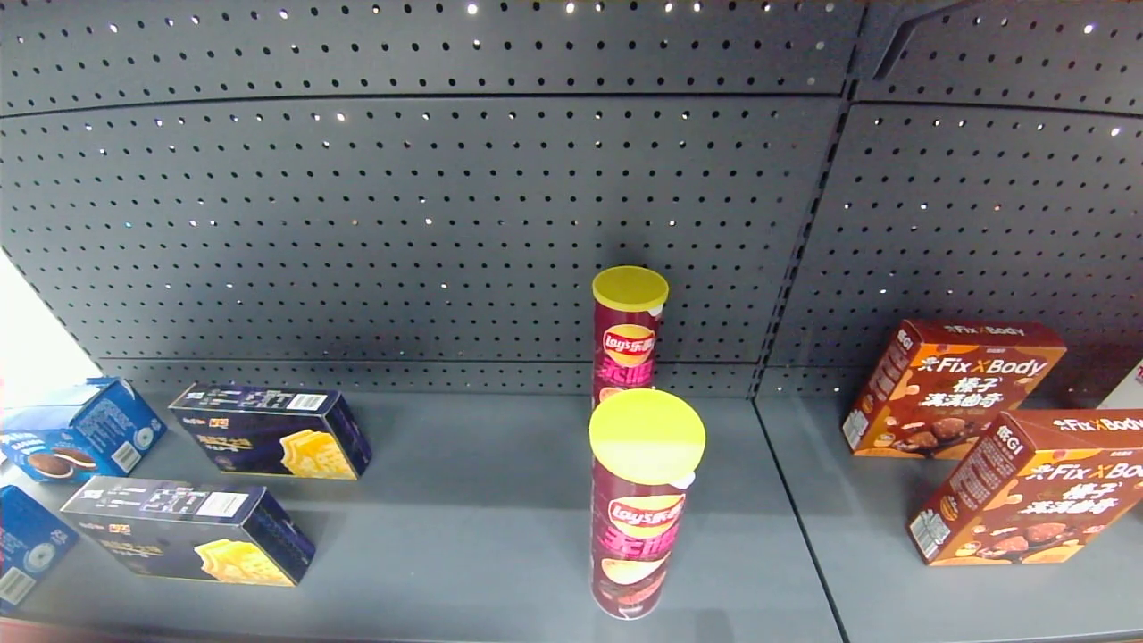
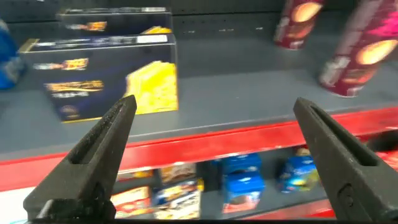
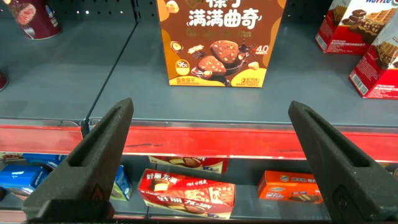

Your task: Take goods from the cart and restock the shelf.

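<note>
Shelf (image 1: 464, 500) looks partly stocked: two cans (image 1: 643, 509) at 6 o'clock, dark boxes (image 1: 272, 429) at 8, orange boxes (image 1: 955, 384) at 3. Left gripper (image 2: 214, 104) and right gripper (image 3: 211, 106) gape wide, empty; more goods probably remain to fetch.

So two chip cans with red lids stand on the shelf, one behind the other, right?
Not quite: the lids are yellow, not red. The head view shows the front chip can and the rear chip can standing one behind the other on the shelf.
</note>
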Controlling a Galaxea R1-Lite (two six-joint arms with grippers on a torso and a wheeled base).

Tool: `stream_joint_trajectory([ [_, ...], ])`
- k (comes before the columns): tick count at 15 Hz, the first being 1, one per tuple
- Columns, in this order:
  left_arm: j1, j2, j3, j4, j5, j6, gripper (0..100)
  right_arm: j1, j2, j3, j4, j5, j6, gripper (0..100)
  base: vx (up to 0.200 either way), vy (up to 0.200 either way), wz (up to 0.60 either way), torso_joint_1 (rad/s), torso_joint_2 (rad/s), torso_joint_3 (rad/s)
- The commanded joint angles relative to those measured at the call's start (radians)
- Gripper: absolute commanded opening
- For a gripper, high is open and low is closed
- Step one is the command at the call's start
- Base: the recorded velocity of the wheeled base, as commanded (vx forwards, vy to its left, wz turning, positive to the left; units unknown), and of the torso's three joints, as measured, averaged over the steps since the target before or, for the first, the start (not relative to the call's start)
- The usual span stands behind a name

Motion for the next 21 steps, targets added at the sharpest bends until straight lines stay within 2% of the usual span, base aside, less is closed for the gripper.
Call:
stream_joint_trajectory([
  [1,0.001,0.000,-0.001,0.006,0.125,0.023,100,0.000,0.001,0.000,0.000,0.000,-0.001,100,0.000,0.000,0.00,0.000,0.00,0.000],
  [4,0.001,0.000,-0.002,0.072,0.220,0.040,100,0.000,0.001,0.000,0.000,0.000,-0.001,100,0.000,0.000,0.00,0.000,0.00,0.000],
  [10,-0.001,0.000,-0.002,0.065,0.212,0.043,100,0.000,0.001,0.000,0.000,0.000,-0.001,100,0.000,0.000,0.00,0.000,0.00,0.000],
  [13,-0.001,0.000,0.001,0.062,0.174,0.063,100,0.000,0.001,0.000,0.000,0.000,-0.001,100,0.000,0.000,0.00,0.000,0.00,0.000],
  [18,-0.001,0.000,-0.001,0.062,0.177,0.052,100,0.000,0.001,0.000,0.000,0.000,-0.001,100,0.000,0.000,0.00,0.000,0.00,0.000],
  [21,-0.001,0.000,0.001,0.062,0.169,0.069,100,0.000,0.001,0.000,0.000,0.000,-0.001,100,0.000,0.000,0.00,0.000,0.00,0.000],
])
